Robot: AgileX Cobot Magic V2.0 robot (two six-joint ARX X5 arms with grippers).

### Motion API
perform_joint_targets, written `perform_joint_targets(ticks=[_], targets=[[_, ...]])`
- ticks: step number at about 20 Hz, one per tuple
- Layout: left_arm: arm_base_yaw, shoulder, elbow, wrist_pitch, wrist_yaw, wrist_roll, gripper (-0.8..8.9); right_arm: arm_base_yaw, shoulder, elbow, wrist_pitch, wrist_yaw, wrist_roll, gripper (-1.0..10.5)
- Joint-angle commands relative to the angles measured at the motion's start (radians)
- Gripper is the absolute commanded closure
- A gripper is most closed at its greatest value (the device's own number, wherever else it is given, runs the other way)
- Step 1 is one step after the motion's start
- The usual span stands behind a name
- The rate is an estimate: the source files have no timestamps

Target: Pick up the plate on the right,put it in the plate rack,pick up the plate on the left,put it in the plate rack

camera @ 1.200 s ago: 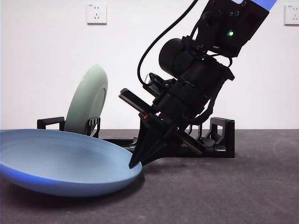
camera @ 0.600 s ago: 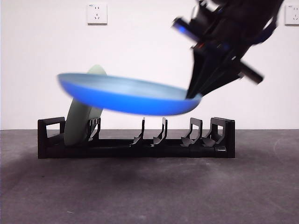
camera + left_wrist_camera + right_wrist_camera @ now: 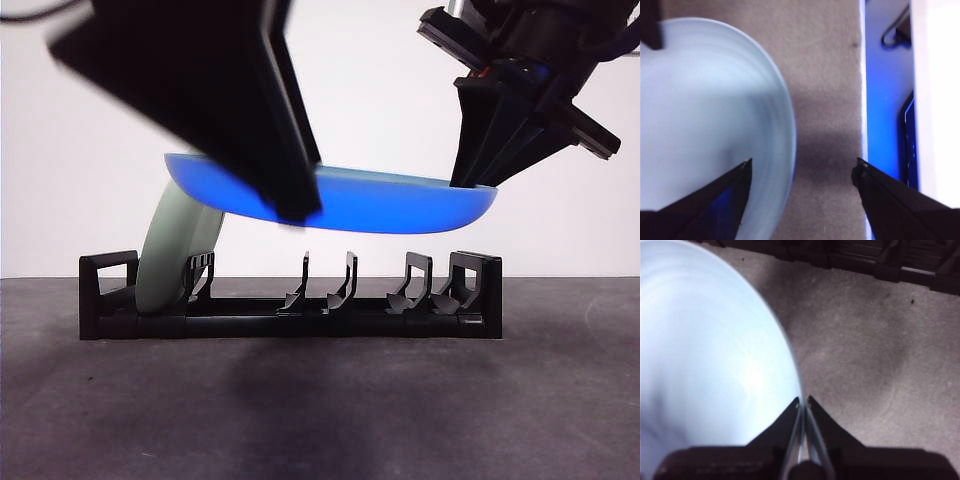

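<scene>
The blue plate (image 3: 380, 205) hangs nearly level above the plate rack (image 3: 300, 322). My right gripper (image 3: 474, 184) comes down from the upper right, shut on the plate's right rim; the right wrist view shows its jaws (image 3: 803, 401) pinching the pale rim of the blue plate (image 3: 705, 365). My left gripper (image 3: 293, 208) reaches in big and dark from the upper left, in front of the plate. In the left wrist view it is open (image 3: 802, 167), with the rim of the blue plate (image 3: 705, 110) lying between its jaws, close to one of them. A pale green plate (image 3: 172, 262) stands upright in the rack's left end.
The rack's middle and right dividers (image 3: 345, 285) stand free under the hanging plate. White wall behind, dark grey table (image 3: 400, 410) in front. The right wrist view shows the rack (image 3: 865, 255) along the table's far side.
The blue plate has shifted to the right and levelled out above the rack. The left arm has swung into view from the upper left, in front of the plate.
</scene>
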Motion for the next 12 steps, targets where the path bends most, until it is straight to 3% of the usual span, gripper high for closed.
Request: perform_joint_targets(ticks=[1,3,5,7,12], targets=[[-0.002,0.045,-0.010,0.021,-0.029,0.027,4.72,0.000,0.000,0.002,-0.010,-0.006,-0.021,9.5],[0.002,0.052,-0.010,0.056,-0.053,0.027,5.26,-0.004,0.000,0.002,-0.015,-0.007,-0.027,9.5],[0.002,0.052,-0.010,0.101,-0.047,0.031,7.00,-0.005,0.000,0.002,-0.015,-0.006,-0.027,9.5],[0.002,0.052,-0.010,0.114,-0.042,0.052,7.97,-0.006,0.000,0.002,-0.015,-0.006,-0.028,9.5],[0.002,0.052,-0.010,0.113,0.037,0.070,8.26,-0.018,0.000,0.002,-0.015,-0.007,-0.035,9.5]])
